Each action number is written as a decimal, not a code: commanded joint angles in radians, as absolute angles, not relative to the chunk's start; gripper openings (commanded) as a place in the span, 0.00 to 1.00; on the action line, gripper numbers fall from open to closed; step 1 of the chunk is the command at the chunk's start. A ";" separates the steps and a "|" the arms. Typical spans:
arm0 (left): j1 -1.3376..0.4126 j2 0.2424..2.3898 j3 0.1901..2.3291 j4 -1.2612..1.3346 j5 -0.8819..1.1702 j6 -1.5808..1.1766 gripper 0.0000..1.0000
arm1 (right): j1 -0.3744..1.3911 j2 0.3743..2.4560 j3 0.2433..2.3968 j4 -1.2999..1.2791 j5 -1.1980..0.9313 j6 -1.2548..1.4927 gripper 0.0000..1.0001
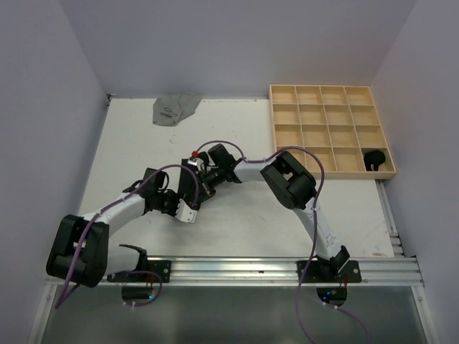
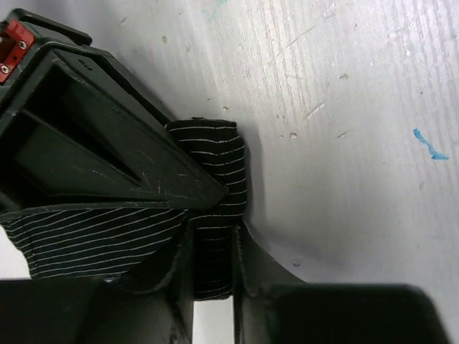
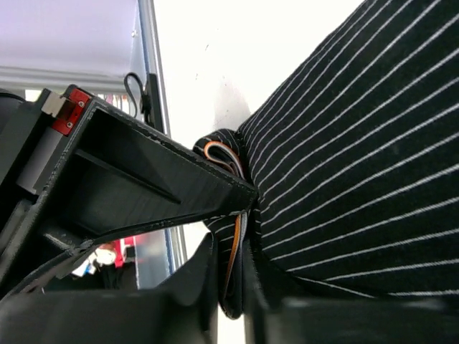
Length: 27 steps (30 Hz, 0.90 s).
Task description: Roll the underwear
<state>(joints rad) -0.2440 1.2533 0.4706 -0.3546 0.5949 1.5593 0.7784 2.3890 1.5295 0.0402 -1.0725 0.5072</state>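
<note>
Only my wrist cameras show the grip. The left gripper (image 2: 213, 251) and right gripper (image 3: 229, 251) each pinch a fold of the black pinstriped briefs (image 3: 358, 143), jaws nearly closed, mid-table (image 1: 244, 215). The overhead view alone shows grey briefs (image 1: 174, 109) at the far edge and a black bundle (image 1: 374, 159) in the wooden tray's (image 1: 321, 87) near-right compartment.

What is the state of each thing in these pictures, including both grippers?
Left gripper: shut on the striped underwear.
Right gripper: shut on the striped underwear's edge.
Striped underwear: pinched by both grippers, bunched at the grips.
Grey underwear: crumpled, loose at the far edge of the table.
Tray: flat, all compartments but one empty.
Black underwear: bundled, in the tray's near right corner compartment.
</note>
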 commanded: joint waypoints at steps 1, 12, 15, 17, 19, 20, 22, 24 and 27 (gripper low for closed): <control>-0.252 1.331 0.498 -0.425 0.512 1.563 0.14 | 0.776 2.436 1.439 -0.104 -0.842 0.460 0.17; -0.252 1.483 0.632 -0.785 0.509 1.566 0.00 | 0.658 1.955 1.347 -0.240 -0.530 0.333 0.44; -0.249 1.607 0.751 -0.882 0.555 1.467 0.00 | 0.660 1.809 1.322 -0.278 -0.411 0.243 0.47; -0.244 1.725 0.857 -0.975 0.604 1.421 0.00 | 0.664 1.703 1.266 -0.279 -0.371 0.189 0.55; -0.226 1.804 0.955 -1.038 0.658 1.405 0.00 | 0.678 1.642 1.202 -0.278 -0.353 0.134 0.56; -0.219 1.878 0.988 -1.092 0.670 1.399 0.00 | 0.702 1.591 1.181 -0.275 -0.333 0.112 0.57; -0.203 1.951 1.088 -1.152 0.708 1.400 0.00 | 0.747 1.545 1.123 -0.267 -0.295 0.034 0.57; -0.190 2.056 1.159 -1.244 0.733 1.402 0.00 | 0.828 1.500 1.085 -0.229 -0.244 0.008 0.57; -0.181 2.160 1.278 -1.319 0.770 1.395 0.00 | 0.928 1.485 1.019 -0.128 -0.210 -0.064 0.57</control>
<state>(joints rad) -0.1822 2.0258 1.2583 -1.2064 0.8104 1.4132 0.8577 1.4887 1.0798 -0.2012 -0.3004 0.0563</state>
